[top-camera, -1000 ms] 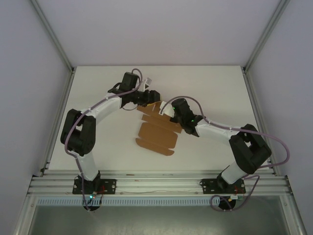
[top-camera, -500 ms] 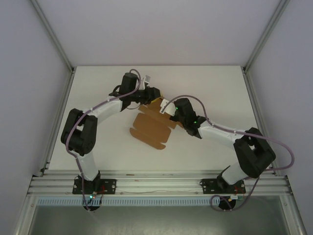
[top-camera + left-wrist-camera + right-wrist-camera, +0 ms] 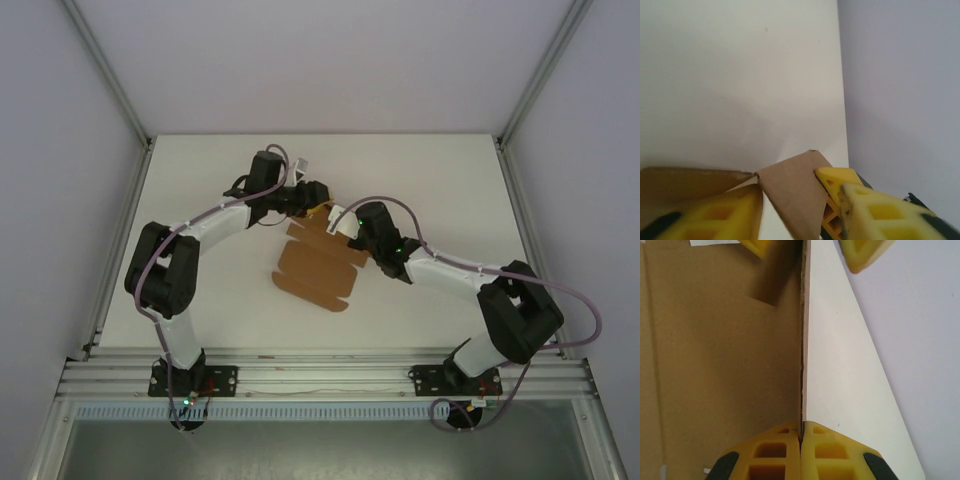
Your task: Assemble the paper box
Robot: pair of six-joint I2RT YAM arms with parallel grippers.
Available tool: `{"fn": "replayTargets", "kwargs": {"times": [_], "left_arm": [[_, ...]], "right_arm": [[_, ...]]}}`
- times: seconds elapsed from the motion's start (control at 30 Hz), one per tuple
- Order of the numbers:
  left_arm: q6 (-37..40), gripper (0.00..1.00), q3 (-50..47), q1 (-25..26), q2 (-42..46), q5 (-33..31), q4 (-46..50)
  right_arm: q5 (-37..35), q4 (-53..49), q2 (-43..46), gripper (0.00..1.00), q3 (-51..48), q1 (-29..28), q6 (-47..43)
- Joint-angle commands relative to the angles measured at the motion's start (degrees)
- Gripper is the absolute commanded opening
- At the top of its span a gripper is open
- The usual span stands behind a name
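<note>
The paper box (image 3: 315,265) is a flat brown die-cut sheet lying mid-table, its far right part raised. My right gripper (image 3: 345,225) is shut on the sheet's right edge. In the right wrist view that edge (image 3: 801,365) runs straight into the closed seam of the gripper (image 3: 801,434), with the brown panel (image 3: 725,350) to its left. My left gripper (image 3: 318,208) is at the sheet's far corner. In the left wrist view it (image 3: 800,212) stands open, with a folded-up flap (image 3: 790,190) between its yellow fingers (image 3: 715,215), leaning against the right one.
The white table (image 3: 200,290) has room left and right of the sheet. An aluminium rail (image 3: 320,375) runs along the near edge and carries both arm bases. Pale walls close in the back and sides. The table's edge (image 3: 875,390) passes well clear of the right gripper.
The sheet's near end swung left, then came partway back to the right. The right arm shifted slightly up and right, still shut on the edge. The left gripper stays at the far corner.
</note>
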State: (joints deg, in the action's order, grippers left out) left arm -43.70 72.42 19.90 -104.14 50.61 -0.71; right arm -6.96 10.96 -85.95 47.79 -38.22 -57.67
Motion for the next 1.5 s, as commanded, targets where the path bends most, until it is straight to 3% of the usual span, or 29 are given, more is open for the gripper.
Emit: {"fn": "replayTargets", "kwargs": {"times": [0.0,0.17,0.3,0.43,0.6,0.93,1.13,1.3,1.47], "left_arm": [[7.7,0.64,-0.1,0.4,5.5,-6.4,6.3],[16.2,1.00,-5.2,-0.7,15.6,-25.3,15.8],[17.0,1.00,-12.7,-6.1,20.1,-31.8,16.6],[19.1,1.00,-18.0,-9.8,19.6,-33.4,14.7],[21.0,1.00,-21.6,-9.7,17.8,-25.9,6.8],[21.8,0.97,-21.3,-9.7,14.0,-19.5,-0.8],[21.2,0.93,-23.0,-8.9,13.1,-9.3,-7.7],[20.3,0.93,-24.2,-7.9,12.5,-4.6,-13.0],[20.8,0.81,-22.1,-6.5,9.1,-2.0,-13.0]], "right_arm": [[-2.3,-2.4,1.5,0.00,0.8,0.2,1.3],[0.9,-4.5,4.7,0.00,0.1,2.8,4.8],[5.5,-5.9,8.3,0.00,-1.0,5.1,6.9],[7.9,-6.2,10.6,0.00,-2.0,5.8,8.5],[11.0,-7.9,11.2,0.00,-1.2,6.1,10.8],[13.7,-8.6,11.4,0.00,-0.1,6.2,13.2],[14.9,-8.0,10.7,0.00,0.0,6.2,14.2],[16.7,-8.1,10.4,0.00,0.1,6.2,15.2],[19.6,-8.4,10.1,0.00,0.6,6.2,15.9]]}}
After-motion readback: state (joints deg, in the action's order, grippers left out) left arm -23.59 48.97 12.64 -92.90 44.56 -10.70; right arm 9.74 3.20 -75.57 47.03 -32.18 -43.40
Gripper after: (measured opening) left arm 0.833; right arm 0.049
